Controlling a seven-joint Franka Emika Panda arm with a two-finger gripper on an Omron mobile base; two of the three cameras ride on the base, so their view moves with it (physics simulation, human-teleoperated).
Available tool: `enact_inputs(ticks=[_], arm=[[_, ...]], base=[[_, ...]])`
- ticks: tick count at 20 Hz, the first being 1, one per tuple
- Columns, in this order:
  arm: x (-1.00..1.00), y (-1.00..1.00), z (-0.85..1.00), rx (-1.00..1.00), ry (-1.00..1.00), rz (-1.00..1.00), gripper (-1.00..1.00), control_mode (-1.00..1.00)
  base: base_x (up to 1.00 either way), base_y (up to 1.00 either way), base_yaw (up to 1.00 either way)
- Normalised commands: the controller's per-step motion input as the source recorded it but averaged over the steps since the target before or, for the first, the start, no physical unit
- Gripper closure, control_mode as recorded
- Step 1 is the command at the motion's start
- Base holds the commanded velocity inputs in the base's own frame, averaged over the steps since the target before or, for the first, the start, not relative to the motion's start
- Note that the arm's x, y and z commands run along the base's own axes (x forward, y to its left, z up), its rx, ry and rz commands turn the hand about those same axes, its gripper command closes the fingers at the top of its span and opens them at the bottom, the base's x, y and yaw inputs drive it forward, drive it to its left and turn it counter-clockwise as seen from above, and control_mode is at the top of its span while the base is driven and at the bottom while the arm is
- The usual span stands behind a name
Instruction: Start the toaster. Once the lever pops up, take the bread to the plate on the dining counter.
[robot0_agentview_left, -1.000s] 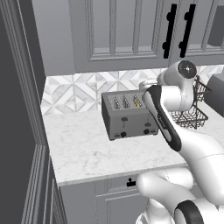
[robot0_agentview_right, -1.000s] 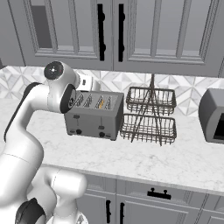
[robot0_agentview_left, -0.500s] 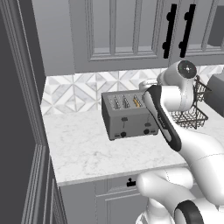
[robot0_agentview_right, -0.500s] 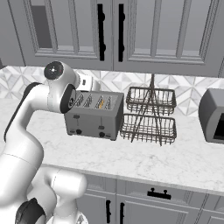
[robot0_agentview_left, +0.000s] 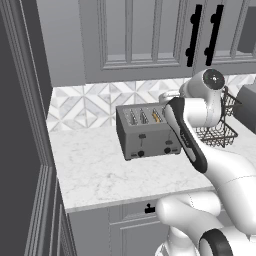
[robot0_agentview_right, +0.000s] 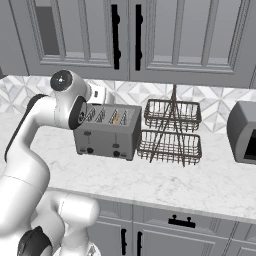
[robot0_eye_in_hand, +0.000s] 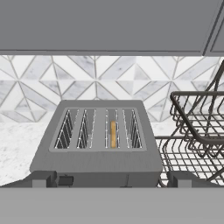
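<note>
Two-tier dark wire basket (robot0_agentview_right: 171, 132) stands just right of the boxy grey brushed-metal toaster (robot0_agentview_right: 106, 131); golden-crusted bread slice (robot0_eye_in_hand: 113, 134) sits in its third slot; two-finger gripper (robot0_eye_in_hand: 111, 179) open

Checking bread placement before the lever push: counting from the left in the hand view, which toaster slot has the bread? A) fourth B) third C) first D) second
B: in the hand view the bread sits in the third slot from the left of the toaster, next to the wire basket.

The toaster (robot0_eye_in_hand: 94, 151) holds the bread (robot0_eye_in_hand: 113, 134) in its third slot, wire basket (robot0_eye_in_hand: 199, 131) just beside it
</note>
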Motion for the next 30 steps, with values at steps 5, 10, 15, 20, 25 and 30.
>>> enact_inputs(ticks=[5,10,15,20,25,30], arm=[[0.0,0.0,0.0,0.0,0.0,0.0,-1.0,-1.0],[0.0,0.0,0.0,0.0,0.0,0.0,-1.0,-1.0],[0.0,0.0,0.0,0.0,0.0,0.0,-1.0,-1.0],[0.0,0.0,0.0,0.0,0.0,0.0,-1.0,-1.0],[0.0,0.0,0.0,0.0,0.0,0.0,-1.0,-1.0],[0.0,0.0,0.0,0.0,0.0,0.0,-1.0,-1.0]], base=[[0.0,0.0,0.0],[0.0,0.0,0.0],[0.0,0.0,0.0],[0.0,0.0,0.0],[0.0,0.0,0.0],[0.0,0.0,0.0]])
